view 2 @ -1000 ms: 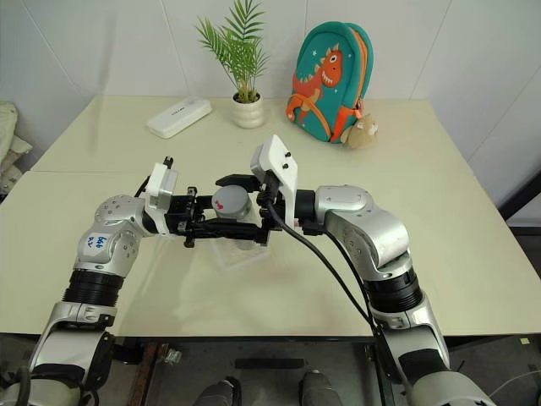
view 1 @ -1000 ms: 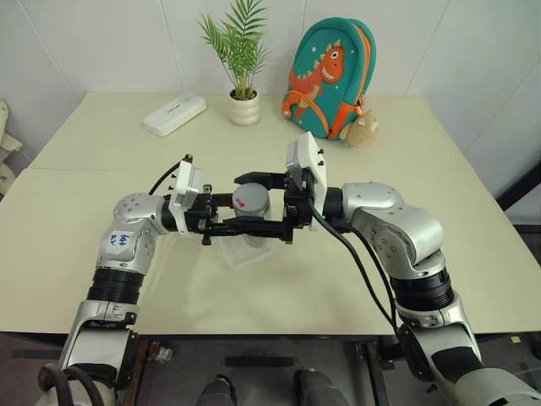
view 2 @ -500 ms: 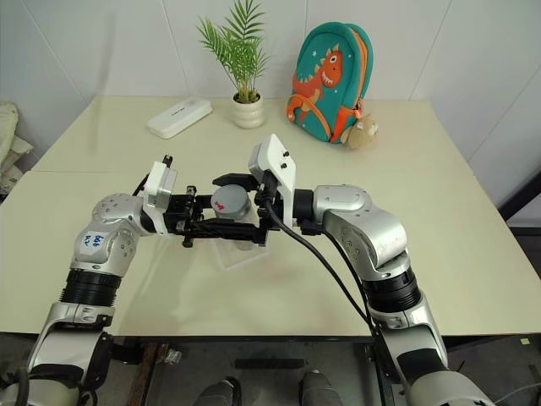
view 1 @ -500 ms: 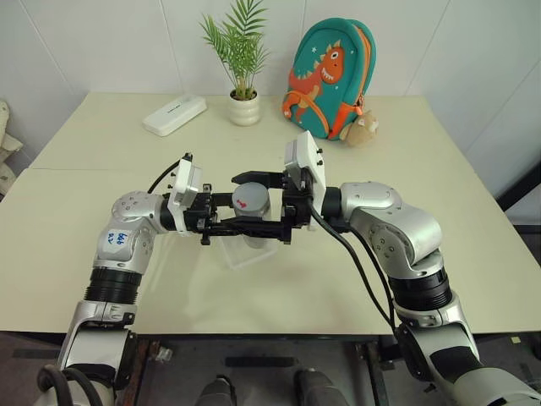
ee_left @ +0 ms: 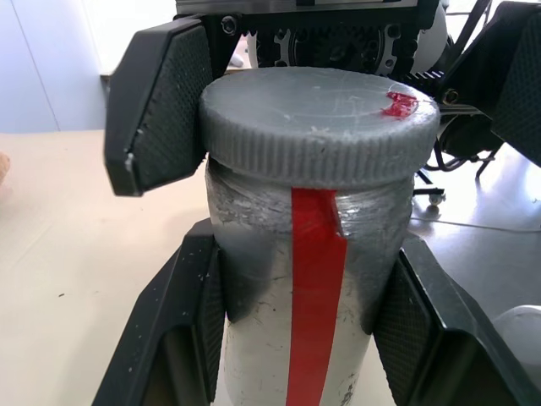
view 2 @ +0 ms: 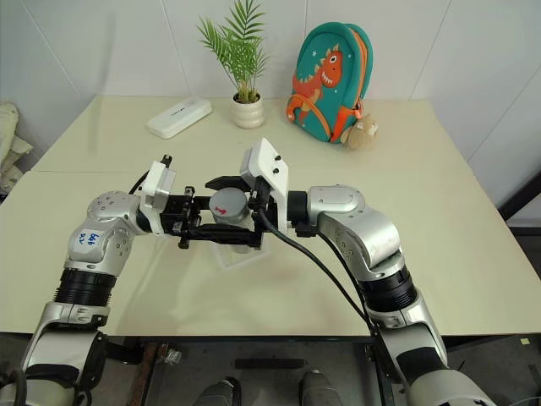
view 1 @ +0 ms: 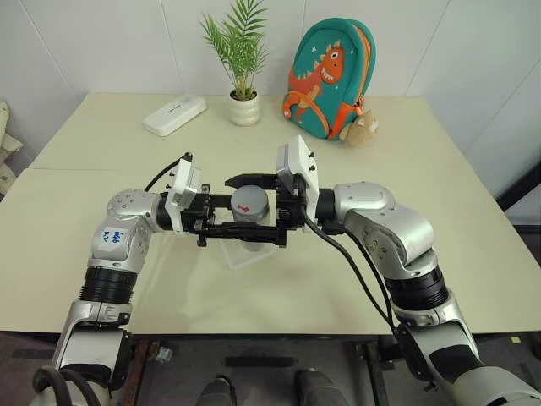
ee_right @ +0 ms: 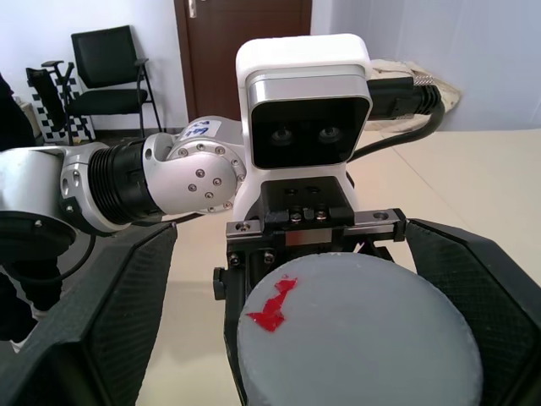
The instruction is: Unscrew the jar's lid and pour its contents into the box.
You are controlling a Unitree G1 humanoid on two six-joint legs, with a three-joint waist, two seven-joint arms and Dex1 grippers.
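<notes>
The jar (view 1: 250, 222) is above the box (view 1: 245, 250), lid (view 1: 250, 201) on top, between the left gripper (view 1: 243, 228) and right gripper (view 1: 247, 205); behind, the case (view 1: 174, 114) lies left of the plant pot (view 1: 244, 108); the backpack (view 1: 328, 78) stands right.

No words or numbers can be read. The left arm's sticker (view 1: 116, 238) bears blue handwriting too small to make out. The lid (ee_right: 355, 338) carries a red arrow-like mark (ee_right: 272, 308), and the jar (ee_left: 304, 338) a plain red strip (ee_left: 314, 296).
</notes>
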